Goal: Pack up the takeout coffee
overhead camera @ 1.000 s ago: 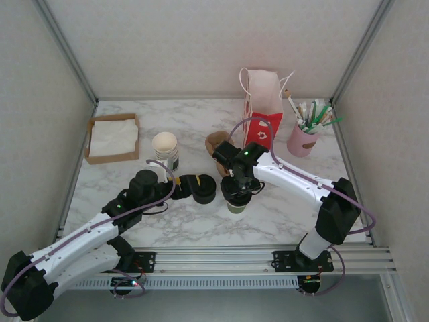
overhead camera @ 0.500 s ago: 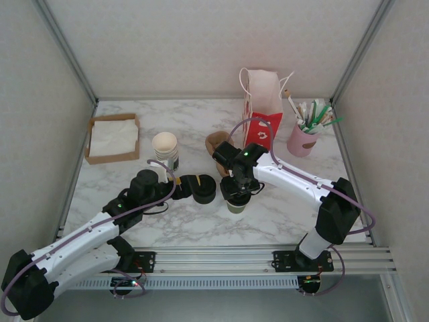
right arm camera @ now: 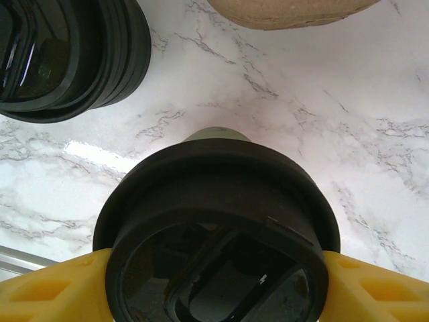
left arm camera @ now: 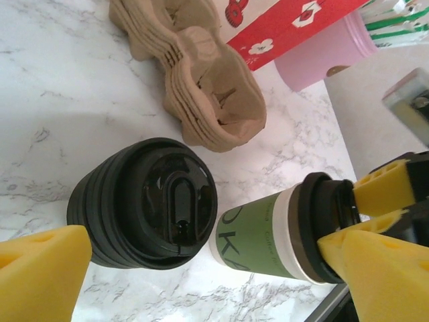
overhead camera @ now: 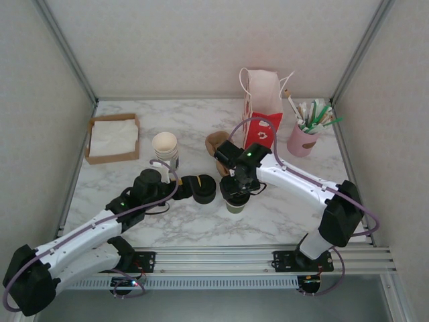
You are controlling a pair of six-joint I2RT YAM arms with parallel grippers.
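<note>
The takeout coffee (overhead camera: 235, 203) is a small green-banded paper cup (left arm camera: 265, 233) with a black lid (right arm camera: 216, 221), upright at the table's middle front. My right gripper (overhead camera: 236, 190) comes down from above, shut on the lid, a yellow finger (right arm camera: 57, 290) pressed on each side of the rim (right arm camera: 214, 295). I cannot tell whether the cup's base touches the marble. My left gripper (overhead camera: 193, 185) stands open just left of it, level with the squat black lid stack (left arm camera: 144, 201), whose side is close to one yellow finger (left arm camera: 41, 272).
A stack of brown pulp cup carriers (overhead camera: 217, 143) lies just behind the cup. Behind that stands a red-and-white paper bag (overhead camera: 262, 107). A pink holder of stirrers (overhead camera: 302, 139) is at the back right, lidless cups (overhead camera: 165, 149) at centre left, a napkin tray (overhead camera: 112, 137) at the far left.
My left arm has edged slightly down. The right gripper stays clamped on the coffee's lid in nearly the same spot.
</note>
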